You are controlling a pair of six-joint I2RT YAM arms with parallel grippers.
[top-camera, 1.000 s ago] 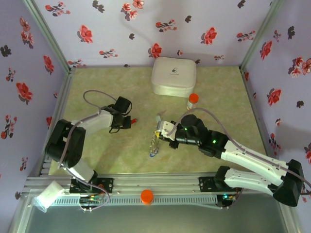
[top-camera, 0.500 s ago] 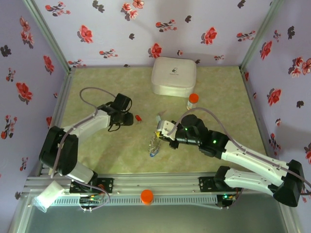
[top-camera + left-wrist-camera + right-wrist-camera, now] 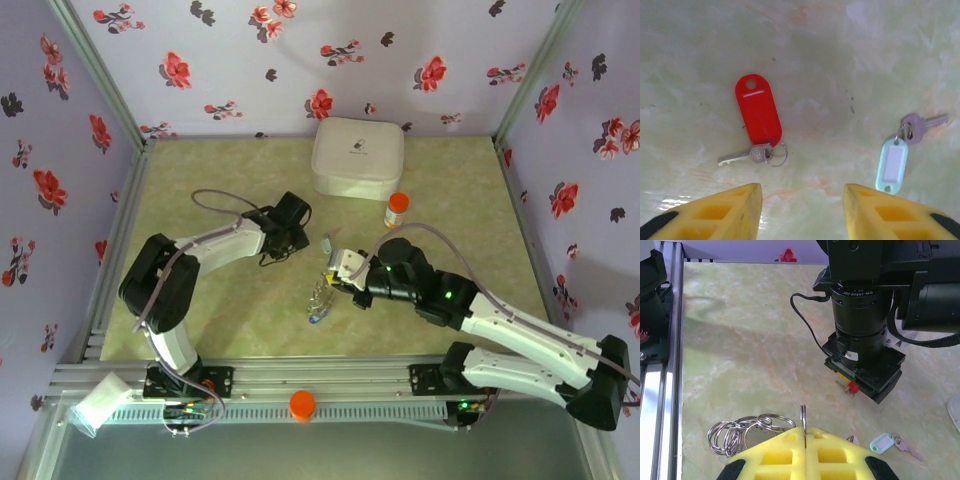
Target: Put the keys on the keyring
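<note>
A red-tagged key (image 3: pixel 758 112) with a small silver blade and split ring lies flat on the table, just ahead of my left gripper (image 3: pixel 802 200). That gripper is open and holds nothing; it hovers over the key (image 3: pixel 852 387). A pale blue-tagged key (image 3: pixel 892 165) lies to the right, also on the table (image 3: pixel 882 443). My right gripper (image 3: pixel 804 432) is shut on the keyring (image 3: pixel 803 416), a silver ring standing edge-on. Several linked silver rings (image 3: pixel 742 431) trail from it to the left. From above, the left gripper (image 3: pixel 288 232) is up and left of the right gripper (image 3: pixel 332 268).
A white rounded box (image 3: pixel 358 157) stands at the back, with an orange-capped bottle (image 3: pixel 397 208) in front of it. An orange disc (image 3: pixel 302 404) sits on the front rail. Floral walls close in the table on three sides.
My left gripper has opened and let go of the red-tagged key, then swung right and now hangs over it. The right gripper and the rings have not moved.
</note>
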